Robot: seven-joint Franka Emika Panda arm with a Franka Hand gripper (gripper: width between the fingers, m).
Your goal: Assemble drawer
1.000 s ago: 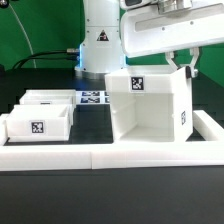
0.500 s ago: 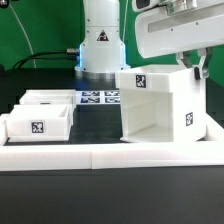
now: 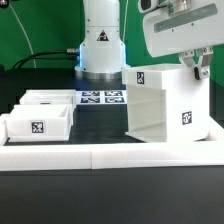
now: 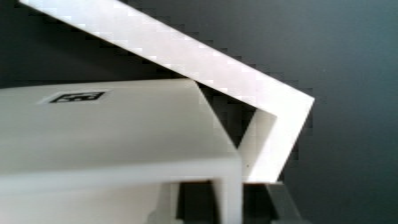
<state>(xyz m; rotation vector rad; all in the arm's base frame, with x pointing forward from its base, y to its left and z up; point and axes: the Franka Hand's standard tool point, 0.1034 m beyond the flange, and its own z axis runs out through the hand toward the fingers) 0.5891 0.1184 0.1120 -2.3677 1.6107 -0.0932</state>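
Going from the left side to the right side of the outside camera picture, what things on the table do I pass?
front tray → marker board → boxy shell

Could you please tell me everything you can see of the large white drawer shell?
The drawer shell is a large white box, plastic by its look, with thin flat walls. It stands upright on the dark table at the exterior view's right, just behind the low border wall. Two square black-and-white tags show, one near its top and one on its side. The gripper seems closed on the wall at its upper corner.
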